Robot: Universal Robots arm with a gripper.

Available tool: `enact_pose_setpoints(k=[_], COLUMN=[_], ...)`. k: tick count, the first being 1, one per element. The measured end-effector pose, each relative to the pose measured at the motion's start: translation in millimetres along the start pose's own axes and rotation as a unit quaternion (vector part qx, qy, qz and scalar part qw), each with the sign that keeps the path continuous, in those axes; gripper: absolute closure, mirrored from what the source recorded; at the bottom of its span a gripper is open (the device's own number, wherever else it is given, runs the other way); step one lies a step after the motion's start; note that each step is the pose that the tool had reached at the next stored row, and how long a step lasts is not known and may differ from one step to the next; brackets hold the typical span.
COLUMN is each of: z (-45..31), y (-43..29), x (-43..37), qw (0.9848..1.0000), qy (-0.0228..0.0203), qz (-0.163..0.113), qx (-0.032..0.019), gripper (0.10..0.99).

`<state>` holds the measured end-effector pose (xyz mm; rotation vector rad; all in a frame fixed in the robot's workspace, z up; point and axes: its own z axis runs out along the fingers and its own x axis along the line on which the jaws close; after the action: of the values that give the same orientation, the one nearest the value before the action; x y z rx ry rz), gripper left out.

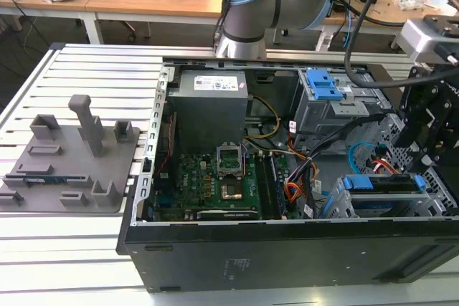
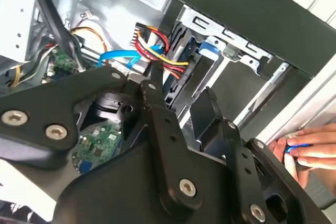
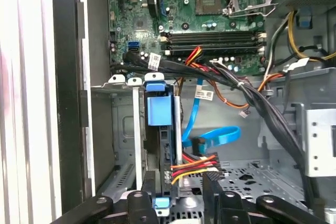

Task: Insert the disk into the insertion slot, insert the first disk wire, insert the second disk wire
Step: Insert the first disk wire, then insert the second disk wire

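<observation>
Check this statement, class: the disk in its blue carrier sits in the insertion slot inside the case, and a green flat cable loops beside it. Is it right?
Not quite. The flat cable looping beside the disk is light blue, not green; the first wrist view shows this. The disk in its blue carrier does sit in the insertion slot inside the case.

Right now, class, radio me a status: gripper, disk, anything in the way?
Gripper close at disk, wire end. Disk sits in insertion slot, red-yellow wires at it. Blue cable looped alongside; a hand outside the case.
</observation>
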<state>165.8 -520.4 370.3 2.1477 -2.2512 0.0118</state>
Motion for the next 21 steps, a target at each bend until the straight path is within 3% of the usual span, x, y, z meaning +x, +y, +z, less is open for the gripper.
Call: enact_pose_setpoints(k=[21], z=[-0.7], y=[0.0], x=[-0.1], qw=[1.0000], qy=[0.0000], qz=[0.000], qx=[0.0020], gripper=[0.604])
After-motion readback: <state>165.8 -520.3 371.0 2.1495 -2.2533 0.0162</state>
